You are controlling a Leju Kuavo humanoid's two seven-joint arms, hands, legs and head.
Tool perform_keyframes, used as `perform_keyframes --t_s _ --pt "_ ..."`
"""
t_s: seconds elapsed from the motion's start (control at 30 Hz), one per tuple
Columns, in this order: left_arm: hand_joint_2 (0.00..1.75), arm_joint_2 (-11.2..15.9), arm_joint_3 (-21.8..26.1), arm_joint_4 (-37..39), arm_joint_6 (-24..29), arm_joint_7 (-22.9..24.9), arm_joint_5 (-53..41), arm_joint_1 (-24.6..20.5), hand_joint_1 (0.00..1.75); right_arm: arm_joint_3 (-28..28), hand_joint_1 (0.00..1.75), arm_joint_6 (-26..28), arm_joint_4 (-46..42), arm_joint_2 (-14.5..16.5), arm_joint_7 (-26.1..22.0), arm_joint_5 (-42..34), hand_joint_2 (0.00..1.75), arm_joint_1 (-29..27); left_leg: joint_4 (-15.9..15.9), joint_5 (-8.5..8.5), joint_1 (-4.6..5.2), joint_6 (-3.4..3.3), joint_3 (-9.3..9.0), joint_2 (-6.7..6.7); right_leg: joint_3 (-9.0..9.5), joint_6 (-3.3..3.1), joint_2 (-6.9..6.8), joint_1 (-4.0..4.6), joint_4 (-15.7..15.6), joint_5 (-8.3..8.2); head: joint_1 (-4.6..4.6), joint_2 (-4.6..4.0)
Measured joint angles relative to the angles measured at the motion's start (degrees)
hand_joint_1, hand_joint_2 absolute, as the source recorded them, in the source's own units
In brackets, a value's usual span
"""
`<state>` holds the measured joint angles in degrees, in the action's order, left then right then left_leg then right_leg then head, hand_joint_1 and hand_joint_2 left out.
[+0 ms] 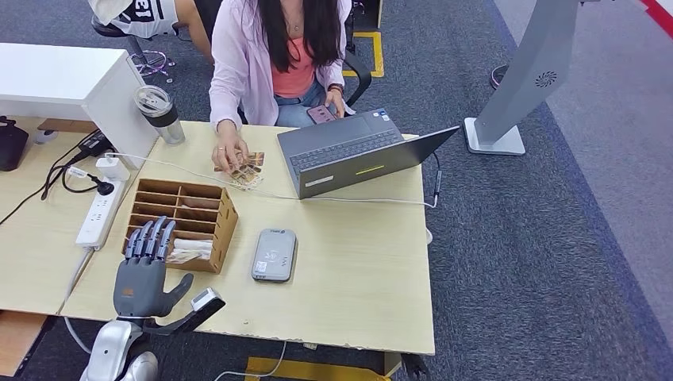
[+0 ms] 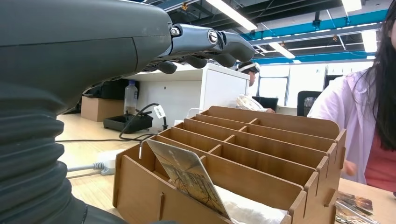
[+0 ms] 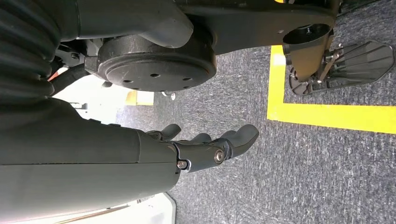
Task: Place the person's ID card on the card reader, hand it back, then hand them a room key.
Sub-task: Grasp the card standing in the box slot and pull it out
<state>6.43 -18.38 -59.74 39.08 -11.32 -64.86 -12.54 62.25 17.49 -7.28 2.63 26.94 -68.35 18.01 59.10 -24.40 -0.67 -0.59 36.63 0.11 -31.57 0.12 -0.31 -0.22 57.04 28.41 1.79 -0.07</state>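
The left hand point(image 1: 143, 274) hovers palm-down over the near-left part of the bench point(image 1: 357, 294), fingers point(image 1: 151, 238) stretched apart and thumb out to the side, holding nothing; its fingertips reach over the near edge of the wooden organizer point(image 1: 184, 222). In the left wrist view a card point(image 2: 189, 179) leans tilted in the organizer's nearest compartment, on something white. Just right of the organizer, flat on the bench, lies the grey card reader point(image 1: 274, 255), with nothing on it. Farther back, the person's hand point(image 1: 228, 155) rests on a few cards point(image 1: 248, 171) spread on the bench beside the open laptop point(image 1: 357, 155); which is the ID card I cannot tell. A tumbler point(image 1: 161, 114) and a white power strip point(image 1: 99, 210) stand to the left. The right hand point(image 3: 205, 149) hangs down over grey carpet point(image 3: 303, 177), fingers loosely apart and lightly curved, empty.
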Motion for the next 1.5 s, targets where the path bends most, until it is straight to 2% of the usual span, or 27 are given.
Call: perform_keyframes --t_s 0.13,1.5 --pt "1.75 0.00 0.02 0.00 -0.01 0.00 0.01 0.00 1.75 -0.02 0.00 -0.01 0.00 0.03 -0.06 -0.02 1.75 0.00 0.00 0.00 0.00 0.00 0.00 0.00 0.00 0.00 0.00 0.00 0.00 0.00 0.00 0.00" --pt "1.75 -0.02 0.02 -0.02 -2.25 -0.24 1.78 -0.74 1.75 -0.01 0.00 0.08 0.00 0.04 -0.23 -1.04 1.75 -0.07 0.00 0.00 0.00 0.00 0.00 0.01 0.00 0.00 0.01 0.00 0.00 0.00 0.00 0.00"
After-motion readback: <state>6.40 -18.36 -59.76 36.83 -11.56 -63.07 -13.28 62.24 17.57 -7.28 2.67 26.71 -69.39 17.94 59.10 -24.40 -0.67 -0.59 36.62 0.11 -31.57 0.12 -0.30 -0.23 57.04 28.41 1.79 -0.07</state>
